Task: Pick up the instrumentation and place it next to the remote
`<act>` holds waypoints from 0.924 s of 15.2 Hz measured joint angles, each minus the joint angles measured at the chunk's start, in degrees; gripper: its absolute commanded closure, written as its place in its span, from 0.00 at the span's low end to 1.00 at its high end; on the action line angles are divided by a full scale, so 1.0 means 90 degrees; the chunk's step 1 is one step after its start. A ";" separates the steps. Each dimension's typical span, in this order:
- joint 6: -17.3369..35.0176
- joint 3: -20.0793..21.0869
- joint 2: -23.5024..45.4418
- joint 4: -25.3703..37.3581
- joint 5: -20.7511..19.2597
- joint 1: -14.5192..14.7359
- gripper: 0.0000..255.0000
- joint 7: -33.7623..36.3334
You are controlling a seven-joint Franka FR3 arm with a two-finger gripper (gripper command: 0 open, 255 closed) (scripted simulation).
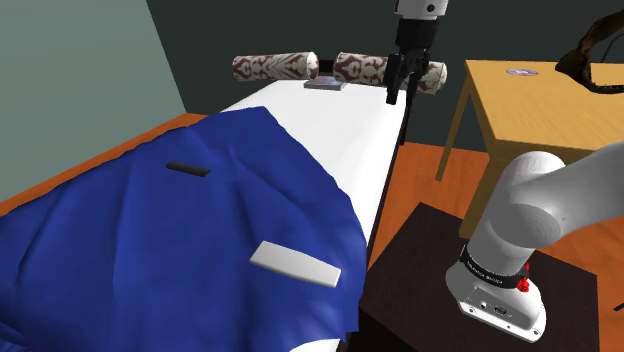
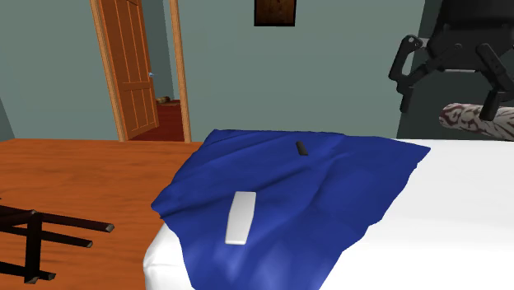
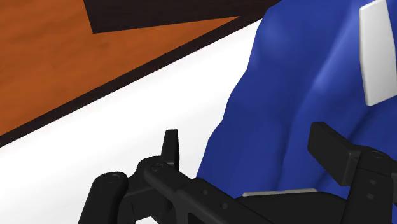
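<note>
Over the bare white sheet toward the head end of the bed [image 1: 350,130], high in the air, hangs the gripper [image 1: 399,92], and its jaws stand wide apart with nothing between them. The claw is empty, folks, so the pick-up is not yet made.

Down on the blue blanket [image 1: 150,250] lies a flat white bar [image 1: 295,264], close to the bed's side edge nearest the stand [image 1: 430,260]. That, I reckon, is the instrumentation: plain white, lying flat, untouched, and well below and apart from the fingers.

Farther across the blanket, toward the opposite side edge, sits a small black stick [image 1: 188,169], which I take to be the remote. The two are well apart, with folds of blue cloth between them. So the placing is undone as well.

Up by the head edge, a small grey slab [image 1: 325,85] rests just in front of the patterned bolsters [image 1: 275,67]; it looks to me like a bystander in this job.

Where does that leave us? Right at the start, by my reading. The arm has to come down over the white bar, close on it, lift it, carry it across the blanket and set it beside the black stick. The bar is thin and lies on soft cloth, so the grasp may be fiddly.
</note>
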 measured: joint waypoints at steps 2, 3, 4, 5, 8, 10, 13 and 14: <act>0.0073 0.0054 0.0020 -0.0056 0.0035 0.0030 0.00 0.0032; 0.0158 0.0110 0.0032 -0.0135 0.0069 0.0068 0.00 0.0051; 0.0279 0.0213 0.0095 -0.0199 0.0135 0.0127 0.00 0.0112; 0.0396 0.0298 0.0106 -0.0311 0.0187 0.0180 0.00 0.0150; 0.0787 0.0622 0.0207 -0.0609 0.0388 0.0374 0.00 0.0324; 0.1105 0.0798 0.0399 -0.0746 0.0487 0.0484 0.00 0.0385; 0.1528 0.1151 0.0573 -0.0991 0.0691 0.0699 0.00 0.0574; 0.1713 0.1235 0.0669 -0.1087 0.0733 0.0751 0.00 0.0591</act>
